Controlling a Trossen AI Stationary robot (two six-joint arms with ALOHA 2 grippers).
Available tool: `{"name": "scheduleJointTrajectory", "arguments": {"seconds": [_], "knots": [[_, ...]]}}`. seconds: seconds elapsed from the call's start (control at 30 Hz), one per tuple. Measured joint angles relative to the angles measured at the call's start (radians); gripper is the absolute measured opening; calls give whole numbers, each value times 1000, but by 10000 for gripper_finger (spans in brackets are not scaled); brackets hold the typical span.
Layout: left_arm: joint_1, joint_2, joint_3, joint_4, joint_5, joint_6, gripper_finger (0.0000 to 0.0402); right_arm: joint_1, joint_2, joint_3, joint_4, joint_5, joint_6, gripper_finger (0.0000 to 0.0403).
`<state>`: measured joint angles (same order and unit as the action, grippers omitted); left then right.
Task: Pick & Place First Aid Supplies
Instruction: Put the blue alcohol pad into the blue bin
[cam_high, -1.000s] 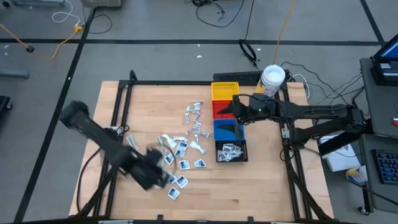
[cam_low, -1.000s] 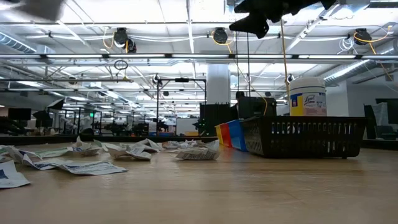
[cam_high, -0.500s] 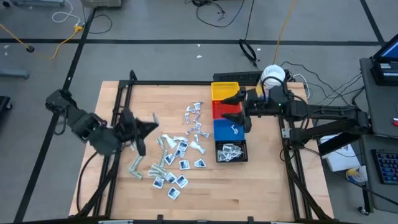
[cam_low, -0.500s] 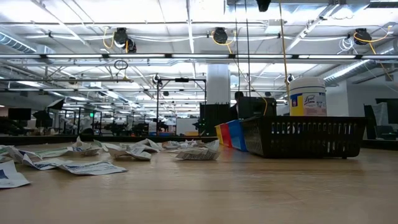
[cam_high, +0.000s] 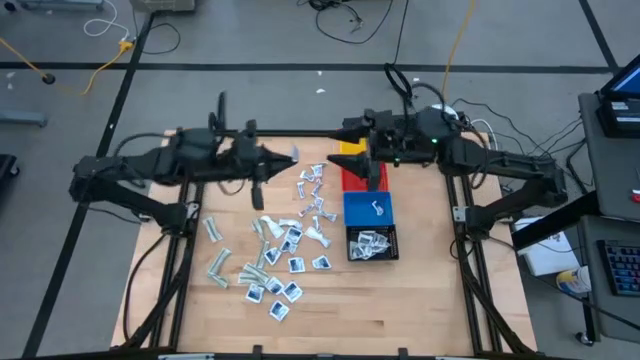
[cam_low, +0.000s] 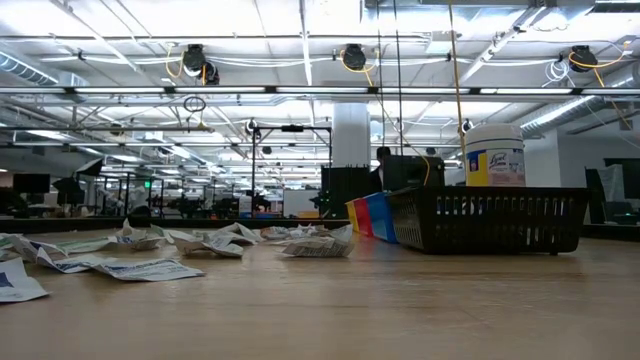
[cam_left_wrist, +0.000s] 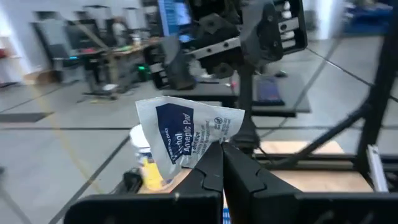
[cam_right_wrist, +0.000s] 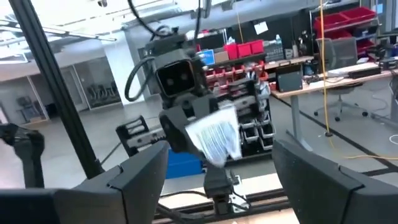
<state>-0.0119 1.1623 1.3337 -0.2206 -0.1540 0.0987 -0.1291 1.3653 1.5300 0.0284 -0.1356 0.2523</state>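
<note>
My left gripper (cam_high: 272, 160) hangs high over the table's far left part, pointing level toward the right arm. It is shut on one first aid packet (cam_left_wrist: 186, 134), white with blue print. My right gripper (cam_high: 360, 152) stands open above the yellow bin (cam_high: 347, 148) and the red bin (cam_high: 352, 180), facing the left one with nothing between its fingers (cam_right_wrist: 137, 177). From the right wrist view the held packet (cam_right_wrist: 217, 138) shows ahead. The other first aid supplies (cam_high: 288, 240) lie scattered flat on the table's middle. Neither gripper shows in the low view. My left gripper pinches the packet's lower edge (cam_left_wrist: 208, 147) between its two fingertips (cam_left_wrist: 219, 163). The fingers lie level and point toward the table's right side. The packet sticks out past the fingertips, slightly creased and lifted well clear of the table.
A row of bins stands right of the middle: yellow, red, blue (cam_high: 368, 208) and a black basket (cam_high: 372, 243) with several packets inside. A white jar with a yellow label (cam_low: 493, 155) stands behind the basket. A black metal frame (cam_high: 190, 210) edges the table.
My left gripper has risen from the near left of the table with the packet and swung toward the far middle, turning from pointing down to level. My right gripper has risen above the bins and stayed open. The packets on the table have not moved.
</note>
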Motion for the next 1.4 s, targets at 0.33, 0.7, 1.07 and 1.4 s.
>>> {"name": "scheduleJointTrajectory", "arguments": {"seconds": [0.33,0.7,1.07,1.4], "knots": [[121,201,199,-40,350,31,0,6,104,69,7,0,-13,278],[122,184,203,-46,363,44,0,27,100,71,11,-27,-11,83],[138,120,203,-340,344,-207,56,25,13,71,-216,-74,-25,2],[162,6,204,-639,347,-336,138,-39,-13,70,-882,-86,-65,1]]}}
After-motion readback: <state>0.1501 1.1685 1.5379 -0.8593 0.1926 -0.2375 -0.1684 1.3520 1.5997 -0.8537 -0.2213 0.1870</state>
